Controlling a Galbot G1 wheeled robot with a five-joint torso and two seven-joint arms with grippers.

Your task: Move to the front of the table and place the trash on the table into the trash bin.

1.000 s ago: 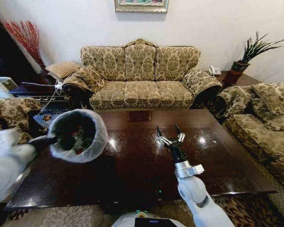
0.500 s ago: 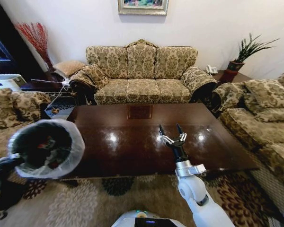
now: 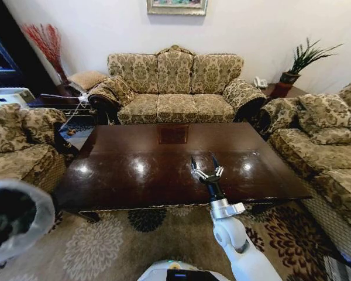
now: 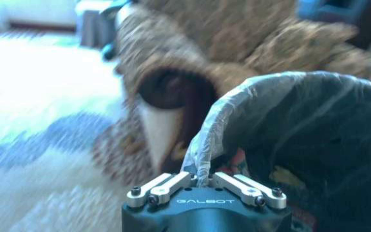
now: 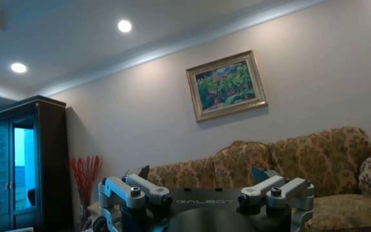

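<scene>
The glossy dark brown table (image 3: 164,170) stretches across the middle of the head view. At the lower left edge hangs the round dark trash bin (image 3: 11,219) with its white bag liner, over the carpet beside the table's left end. My left gripper (image 4: 202,180) is shut on the trash bin's (image 4: 301,125) lined rim. Blurred coloured bits of trash (image 4: 282,176) lie inside it. My right gripper (image 3: 203,166) points up above the table's near edge, open and holding nothing; the right wrist view shows the right gripper (image 5: 202,187) spread wide.
A patterned three-seat sofa (image 3: 175,88) stands behind the table, an armchair (image 3: 17,140) to the left, another sofa (image 3: 327,146) to the right. Patterned carpet (image 3: 105,246) covers the floor before the table. A potted plant (image 3: 298,61) stands in the back right corner.
The whole head view has pulled back from the table, so the camera moved. The bin has dropped from over the table's left part to the lower left. The right gripper stays raised and open.
</scene>
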